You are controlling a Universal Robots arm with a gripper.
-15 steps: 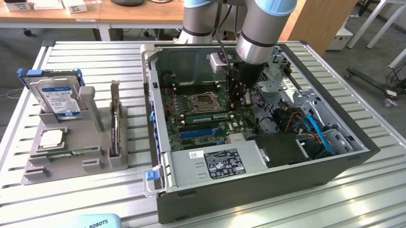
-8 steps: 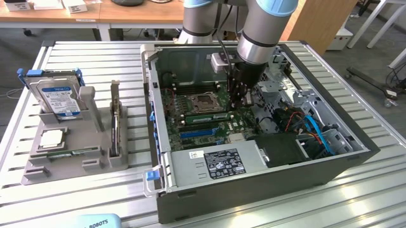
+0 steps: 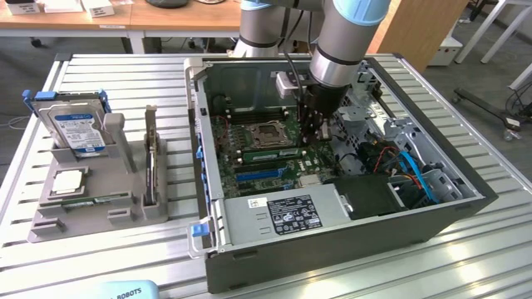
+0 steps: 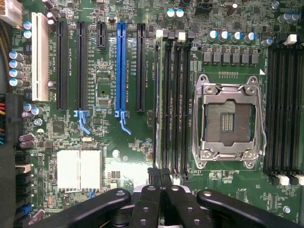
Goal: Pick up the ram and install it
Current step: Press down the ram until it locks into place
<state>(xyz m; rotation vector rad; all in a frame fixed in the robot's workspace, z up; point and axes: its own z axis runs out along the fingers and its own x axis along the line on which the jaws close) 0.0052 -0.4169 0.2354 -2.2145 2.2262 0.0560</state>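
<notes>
Exterior view first: the open PC case (image 3: 349, 246) lies on its side on the slatted metal table (image 3: 124, 81), and the arm reaches straight down into it. The gripper (image 3: 314, 138) hangs right over the motherboard, just to the exterior view's right of the empty CPU socket (image 3: 268, 132). The ram (image 3: 270, 152) looks to be standing in a slot right beside that socket, on the side nearer the camera, with one end close to the gripper. Can't tell from here if they actually touch.

Off to the exterior view's left sits a gray holder (image 3: 50, 227) with a hard drive (image 3: 75, 128) standing upright in it, a square silver CPU chip (image 3: 68, 180) lying flat, and a second green stick (image 3: 91, 201) lying in a groove near the front.

Wrist view: looking down at the board. The fingers are pinched together with nothing between them, and the gripper (image 4: 159, 175) sits over one end of the memory slot bank. The ram (image 4: 156, 104) shows edge-on as a thin line in the slot farthest from the CPU socket (image 4: 228, 121), on the side toward the blue expansion slot (image 4: 121, 66). A pale heatsink (image 4: 79, 168) sits farther along the board.
</notes>
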